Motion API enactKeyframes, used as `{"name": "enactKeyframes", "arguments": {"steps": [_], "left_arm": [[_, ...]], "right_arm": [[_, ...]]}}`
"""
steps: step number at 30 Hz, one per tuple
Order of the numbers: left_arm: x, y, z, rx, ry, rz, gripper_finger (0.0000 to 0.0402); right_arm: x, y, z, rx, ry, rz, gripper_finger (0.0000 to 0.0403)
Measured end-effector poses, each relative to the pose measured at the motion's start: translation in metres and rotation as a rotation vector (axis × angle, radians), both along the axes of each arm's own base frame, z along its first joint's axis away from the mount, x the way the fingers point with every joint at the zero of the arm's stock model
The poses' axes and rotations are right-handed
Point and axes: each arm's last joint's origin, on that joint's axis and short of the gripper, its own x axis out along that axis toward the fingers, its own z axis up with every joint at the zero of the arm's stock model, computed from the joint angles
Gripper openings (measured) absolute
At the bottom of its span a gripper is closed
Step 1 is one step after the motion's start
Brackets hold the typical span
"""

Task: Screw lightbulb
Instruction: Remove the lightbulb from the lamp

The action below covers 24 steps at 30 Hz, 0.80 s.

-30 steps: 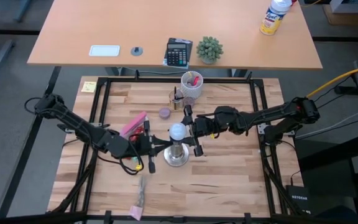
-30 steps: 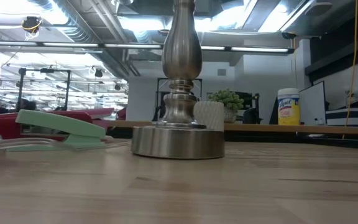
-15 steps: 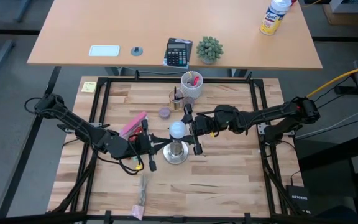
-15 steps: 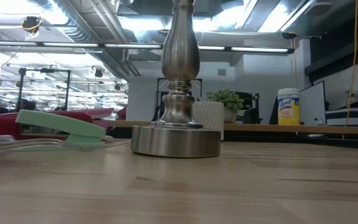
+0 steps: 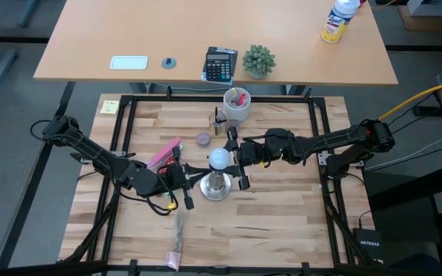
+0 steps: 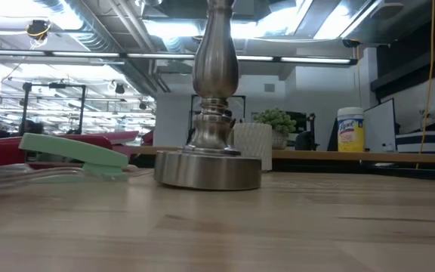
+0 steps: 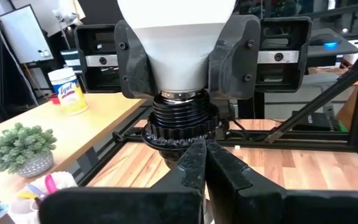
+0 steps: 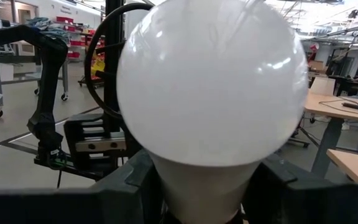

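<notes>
One lightbulb is seen, seated upright at the top of one silvery metal socket stand whose round base rests on the wooden worktable near its middle. In the left wrist view the bulb's narrow neck meets a black threaded socket collar; how deep the threads sit cannot be told.

Two grippers are counted. The right gripper, reaching in from the right, is closed about the lightbulb's neck, one dark finger pressed on each side of the white glass. The left gripper, reaching in from the left, has its fingers pressed together; in the left wrist view their tips meet just below the socket collar, and whether the stand's stem is pinched between them cannot be told.

On the near edge of the table one small pinkish item is lying, too unclear to name. To the left of the stand a long pink item, a red item and a light green item are lying, just beside the left arm. Farther back one small purple disc is seen. Beyond it one white cup is standing, with pink and green items held inside. At the far left corner one yellow note pad is placed.

On the desk beyond the table are found one white flat device, one small grey round object, one calculator, one potted plant and one wipes canister.
</notes>
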Motion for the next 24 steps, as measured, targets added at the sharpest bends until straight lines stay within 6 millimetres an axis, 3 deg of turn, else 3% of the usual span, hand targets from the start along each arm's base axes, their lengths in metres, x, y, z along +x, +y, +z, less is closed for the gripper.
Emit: {"name": "enactKeyframes", "arguments": {"steps": [13,18,24], "left_arm": [[-0.001,0.003,0.0,0.011,0.0,0.074,0.0002],[-0.004,0.011,0.004,0.004,-0.023,0.27,0.0003],[-0.003,0.012,0.003,0.012,-0.015,0.272,0.0005]], "right_arm": [[0.0,0.0,0.0,-0.002,-0.002,0.012,0.0166],[-0.002,0.007,0.001,-0.013,-0.008,0.119,0.0166],[-0.001,0.003,0.001,-0.004,-0.005,0.058,0.0165]]}}
